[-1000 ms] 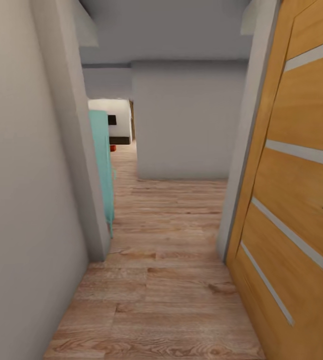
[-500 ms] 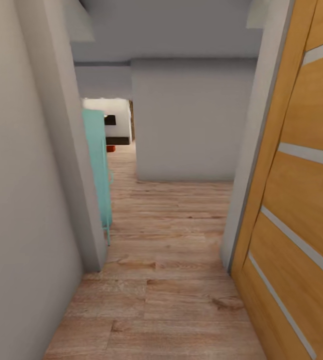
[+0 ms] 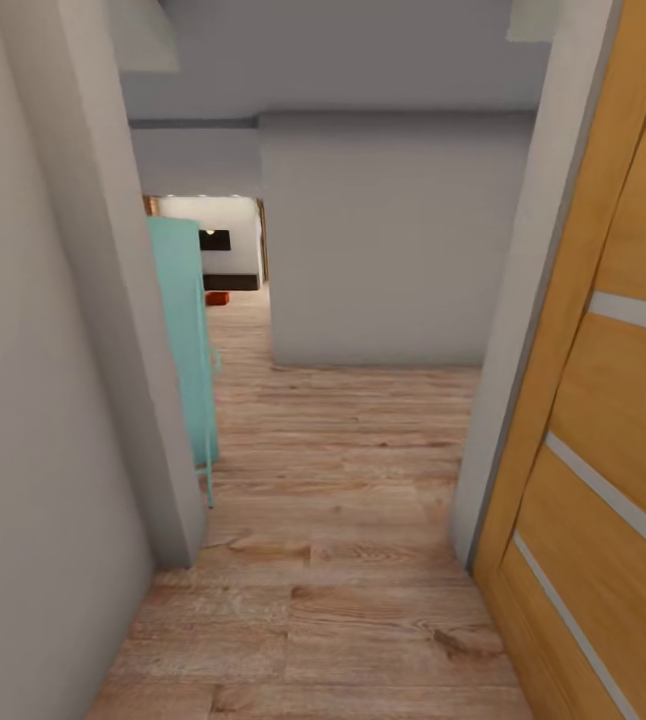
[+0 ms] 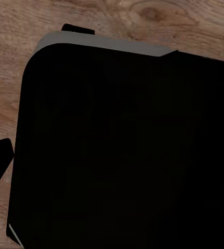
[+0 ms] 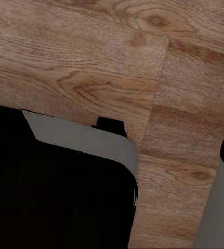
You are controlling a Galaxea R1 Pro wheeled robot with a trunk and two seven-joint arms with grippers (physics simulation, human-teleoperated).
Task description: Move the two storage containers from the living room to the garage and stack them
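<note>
**Down the hallway, a container far ahead**

One small orange-red storage container (image 3: 217,298) sat in the far distance, left of centre in the head view, on the light wood floor of the living room (image 3: 225,250) seen through the far opening. Behind it were a white wall and a low dark shape, too small to make out. Only that one box could be told; it was well apart from the robot.

Closer in, a turquoise panel (image 3: 183,340) stood at the left of the frame, just past the edge of a pale grey wall (image 3: 53,380). A grey block of wall (image 3: 383,240) filled the centre, and wood-plank floor (image 3: 333,560) ran along the lower middle. An open wooden door (image 3: 603,400) with pale horizontal strips took the right edge.

The left wrist view showed a large black body with a grey rim (image 4: 106,44) over wood planks; the right wrist view showed a similar black-and-grey shape (image 5: 80,142) above the planks (image 5: 91,67). Whether either pincer was open or closed could not be told.
</note>
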